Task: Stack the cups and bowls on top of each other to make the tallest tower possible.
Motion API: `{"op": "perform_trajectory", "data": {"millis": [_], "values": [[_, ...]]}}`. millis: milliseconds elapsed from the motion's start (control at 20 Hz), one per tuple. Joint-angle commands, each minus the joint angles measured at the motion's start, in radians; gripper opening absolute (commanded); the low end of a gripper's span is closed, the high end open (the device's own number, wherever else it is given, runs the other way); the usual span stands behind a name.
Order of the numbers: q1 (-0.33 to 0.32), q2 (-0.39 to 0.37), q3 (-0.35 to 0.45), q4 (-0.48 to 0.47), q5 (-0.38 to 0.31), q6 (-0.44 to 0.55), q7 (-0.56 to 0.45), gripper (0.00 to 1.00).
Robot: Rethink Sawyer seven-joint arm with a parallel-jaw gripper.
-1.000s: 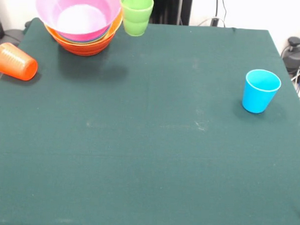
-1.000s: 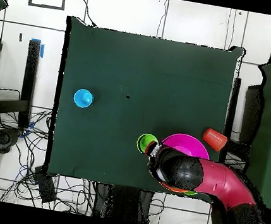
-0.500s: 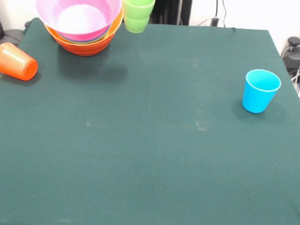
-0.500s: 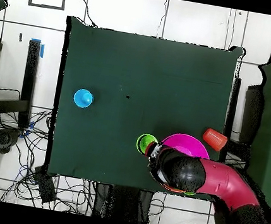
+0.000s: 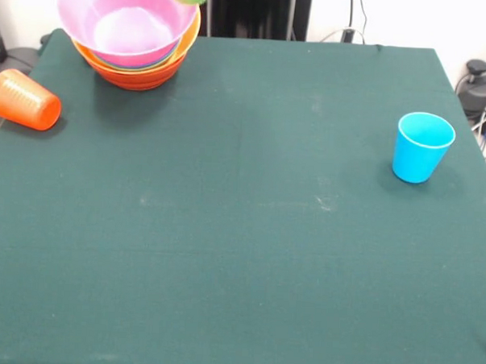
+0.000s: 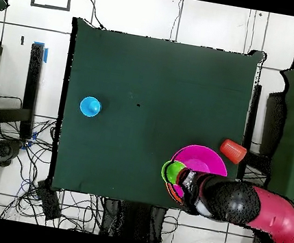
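Green cloth covers the table (image 5: 249, 231) from edge to edge, and most of it lies bare, since the task's things sit out toward its sides. Largest of them is the tower (image 5: 136, 44), nested bowls at the corner nearest the robot, the pink bowl (image 6: 202, 160) uppermost inside an orange one, with thin rims of other colours between; nesting keeps the pile steady and leaves an open mouth for whatever comes next. Over that pile hangs the red and black arm (image 6: 259, 212), placed so its load can go down into the pink bowl. The lime green cup (image 6: 173, 172) is lifted clear of the cloth, over the tower's rim in the overhead view and only a blur at the top edge of the front view. The gripper is hidden beneath the arm's bulk, so how wide it stands cannot be told, though the raised cup suggests it is being carried. The light blue cup (image 5: 422, 147) stands upright, well apart across the table. The orange cup (image 5: 23, 99) lies on its side near the tower. White floor and tangled cables (image 6: 26, 155) surround the table.
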Motion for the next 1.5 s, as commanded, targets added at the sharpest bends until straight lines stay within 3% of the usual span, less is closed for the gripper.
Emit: {"op": "perform_trajectory", "data": {"millis": [50,200,350,600,1300,1350,1500], "values": [[-0.025,0.001,0.137,0.076,0.000,0.060,-0.295,0.00],[-0.043,0.027,0.150,0.078,-0.020,0.034,-0.279,0.00],[-0.094,0.105,0.164,0.111,-0.058,-0.067,-0.271,0.00],[-0.144,0.119,0.194,0.150,-0.134,-0.142,-0.261,0.00],[-0.148,0.127,0.237,0.151,-0.209,-0.149,-0.211,0.00],[-0.149,0.127,0.240,0.148,-0.213,-0.146,-0.194,1.00],[-0.147,0.128,0.240,0.147,-0.215,-0.153,-0.184,1.00]]}}
